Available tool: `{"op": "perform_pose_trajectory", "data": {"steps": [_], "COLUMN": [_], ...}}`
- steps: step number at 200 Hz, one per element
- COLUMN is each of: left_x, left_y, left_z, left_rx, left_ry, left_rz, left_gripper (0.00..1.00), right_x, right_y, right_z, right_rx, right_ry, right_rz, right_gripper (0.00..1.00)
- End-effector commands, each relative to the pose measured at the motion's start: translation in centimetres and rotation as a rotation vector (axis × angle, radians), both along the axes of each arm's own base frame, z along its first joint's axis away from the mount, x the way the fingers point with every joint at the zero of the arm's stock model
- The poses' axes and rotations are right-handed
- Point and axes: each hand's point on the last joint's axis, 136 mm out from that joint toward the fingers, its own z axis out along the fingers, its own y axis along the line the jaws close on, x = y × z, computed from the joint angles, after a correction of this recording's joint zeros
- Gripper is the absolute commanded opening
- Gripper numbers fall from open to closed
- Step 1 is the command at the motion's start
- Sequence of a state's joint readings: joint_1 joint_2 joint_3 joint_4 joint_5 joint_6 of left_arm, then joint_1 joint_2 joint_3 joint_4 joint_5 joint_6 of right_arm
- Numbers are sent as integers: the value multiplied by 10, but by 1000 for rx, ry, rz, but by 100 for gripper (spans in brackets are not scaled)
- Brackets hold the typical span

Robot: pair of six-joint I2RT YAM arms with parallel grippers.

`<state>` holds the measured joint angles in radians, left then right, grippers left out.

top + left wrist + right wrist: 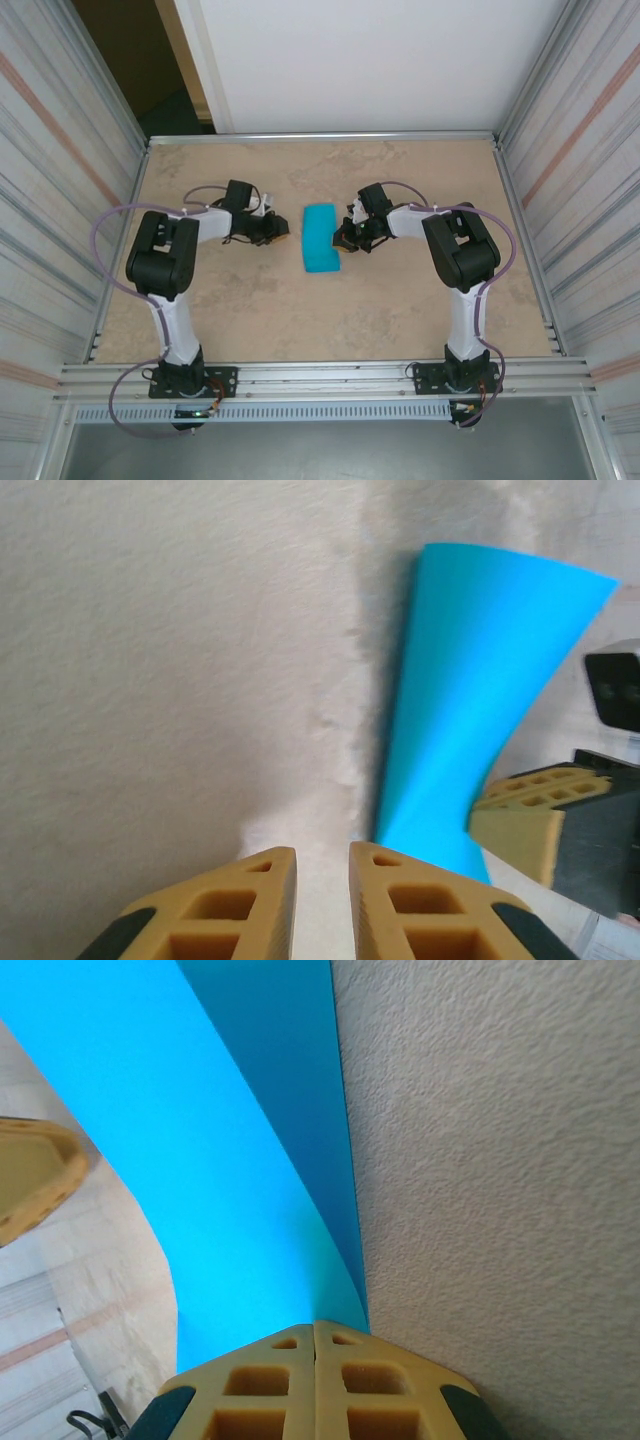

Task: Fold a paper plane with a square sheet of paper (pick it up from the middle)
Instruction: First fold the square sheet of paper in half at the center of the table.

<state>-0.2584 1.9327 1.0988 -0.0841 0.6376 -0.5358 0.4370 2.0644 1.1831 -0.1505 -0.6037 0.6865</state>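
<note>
Right pincer, tips pressed together, pinches the right edge of the teal sheet, which lies mid-way across the table, long axis running near to far. Left pincer, slightly parted and empty, sits just left of it. Overhead the sheet looks flat; the left wrist view shows it curling upward.
</note>
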Motion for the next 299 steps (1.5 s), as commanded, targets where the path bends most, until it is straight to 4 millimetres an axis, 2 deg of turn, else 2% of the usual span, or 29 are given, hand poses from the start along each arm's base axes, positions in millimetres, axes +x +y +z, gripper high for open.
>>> {"op": "perform_pose_trajectory", "data": {"steps": [1,17,39,55,67,99,124,126,130,159,182,184,188,204,229,261,299], "left_x": [-11,-14,-14,-14,-12,-4,10,8,10,26,34,36,37,37,26,12,8], "left_y": [-41,-65,-89,-101,-102,-83,-47,-43,-37,-1,10,9,8,-4,-36,-67,-81], "left_z": [40,40,22,11,4,-15,-27,-37,-42,-43,-33,-22,-14,9,37,37,9], "left_rx": [-65,-93,-122,-140,-126,-46,36,47,53,54,83,78,77,40,-40,-75,-54], "left_ry": [-136,-150,-102,-77,-69,-36,-13,13,31,51,29,5,-12,-66,-137,-150,-79], "left_rz": [-104,-135,-156,-180,-190,-172,-97,-90,-75,1,10,7,3,-25,-85,-126,-137], "left_gripper": [22,22,22,23,23,22,23,23,22,23,23,23,23,22,23,22,22], "right_x": [-87,-87,-87,-87,-86,-90,-92,-92,-93,-92,-90,-90,-90,-90,-92,-93,-93], "right_y": [-103,-104,-103,-102,-102,-103,-107,-108,-109,-113,-111,-111,-111,-110,-110,-110,-111], "right_z": [-117,-118,-118,-118,-117,-119,-121,-121,-121,-121,-120,-121,-120,-120,-121,-122,-122], "right_rx": [-510,-514,-512,-506,-504,-516,-530,-532,-536,-551,-542,-542,-541,-536,-538,-538,-539], "right_ry": [334,336,336,334,329,332,331,331,333,327,326,326,325,325,331,334,332], "right_rz": [-48,-50,-49,-42,-38,-17,-10,-10,-9,-5,-5,-7,-6,-6,-3,-4,-2], "right_gripper": [0,0,0,0,0,0,0,0,0,0,0,0,0,0,0,0,0]}}
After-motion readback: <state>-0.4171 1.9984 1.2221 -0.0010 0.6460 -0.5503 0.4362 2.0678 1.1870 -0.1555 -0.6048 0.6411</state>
